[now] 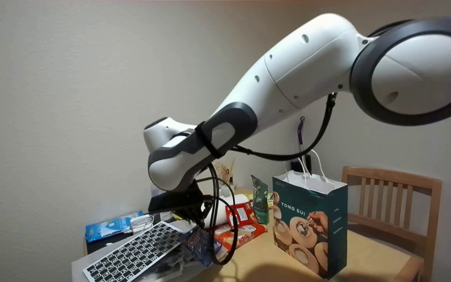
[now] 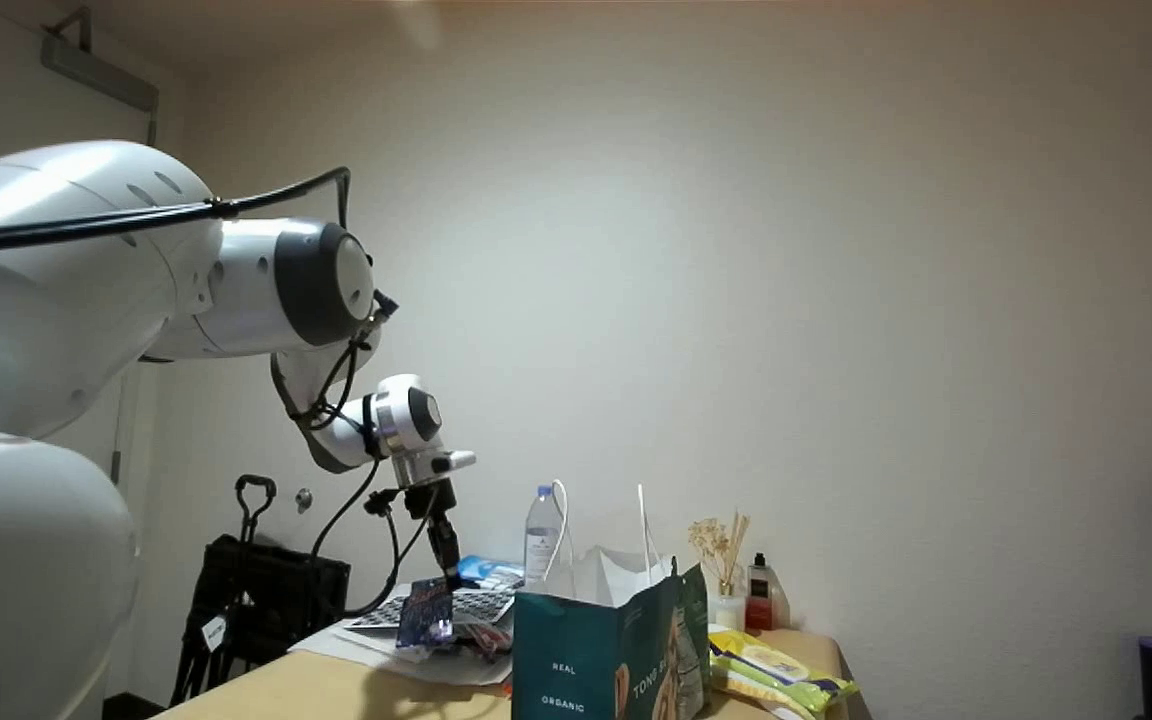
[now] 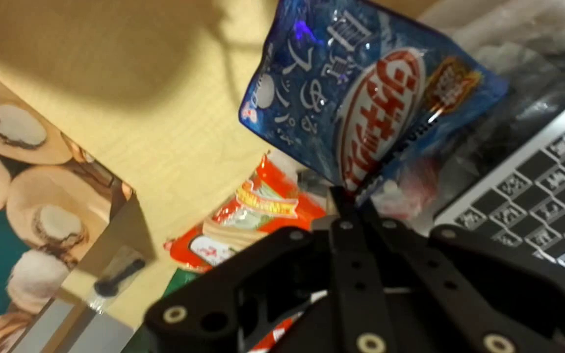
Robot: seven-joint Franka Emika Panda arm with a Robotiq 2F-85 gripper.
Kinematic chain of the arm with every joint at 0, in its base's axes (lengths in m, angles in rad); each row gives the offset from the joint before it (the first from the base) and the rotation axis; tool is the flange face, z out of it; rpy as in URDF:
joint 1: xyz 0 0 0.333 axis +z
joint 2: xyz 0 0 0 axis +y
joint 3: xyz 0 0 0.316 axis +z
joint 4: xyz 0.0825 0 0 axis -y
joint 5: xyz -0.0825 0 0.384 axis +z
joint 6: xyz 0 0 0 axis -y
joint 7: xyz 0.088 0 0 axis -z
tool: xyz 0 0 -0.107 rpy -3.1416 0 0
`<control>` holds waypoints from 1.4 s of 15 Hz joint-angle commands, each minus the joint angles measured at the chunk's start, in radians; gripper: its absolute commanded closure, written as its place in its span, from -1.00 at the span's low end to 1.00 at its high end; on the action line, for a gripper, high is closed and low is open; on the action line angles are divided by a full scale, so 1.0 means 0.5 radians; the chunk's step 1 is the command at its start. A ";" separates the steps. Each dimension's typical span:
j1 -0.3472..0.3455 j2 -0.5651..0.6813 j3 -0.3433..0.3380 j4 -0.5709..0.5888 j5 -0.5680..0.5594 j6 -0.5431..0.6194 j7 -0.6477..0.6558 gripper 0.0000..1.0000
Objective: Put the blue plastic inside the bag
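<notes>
The blue plastic packet (image 3: 361,93) is grasped by one edge in the gripper (image 3: 353,198), whose black fingers (image 3: 352,274) are brought close together on it. In the wrist view its printed face, marked with a red-lettered oval and white characters, is turned toward the camera. The packet is held outside the bag (image 1: 307,231) and well apart from it, on the side where a white-framed, keyboard-like panel (image 1: 137,250) and some crumpled clear wrapping (image 3: 532,78) are laid. Whether the packet's lower edge is touched by the wrapping cannot be told with confidence, as that stretch is dim and cluttered. The bag is stood upright on the tan table (image 1: 249,258), its top open and its teal-green front printed with tan round pictures. Red snack packets (image 1: 246,234) are laid between the panel and the bag, and a green pouch (image 1: 260,199) is stood near the bag. A light-blue pack (image 1: 112,227) is placed near the panel. In an exterior view, a clear bottle (image 2: 540,540), dried stems (image 2: 731,550) and a yellow pack (image 2: 776,668) are seen beyond the bag. A wooden chair (image 1: 392,203) is set by the table, behind the bag in an exterior view.
</notes>
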 commanded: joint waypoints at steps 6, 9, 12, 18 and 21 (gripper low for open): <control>0.282 -0.462 -0.146 -0.246 -0.556 -0.246 0.636 0.95; 0.331 -0.582 -0.179 -0.367 -0.619 -0.282 0.756 0.95; 0.328 -0.586 -0.183 -0.395 -0.621 -0.282 0.764 0.95; 0.268 -0.872 -0.096 -0.582 -0.994 -0.488 1.260 0.99; 0.163 -1.035 0.047 -0.665 -1.127 -0.735 1.496 0.99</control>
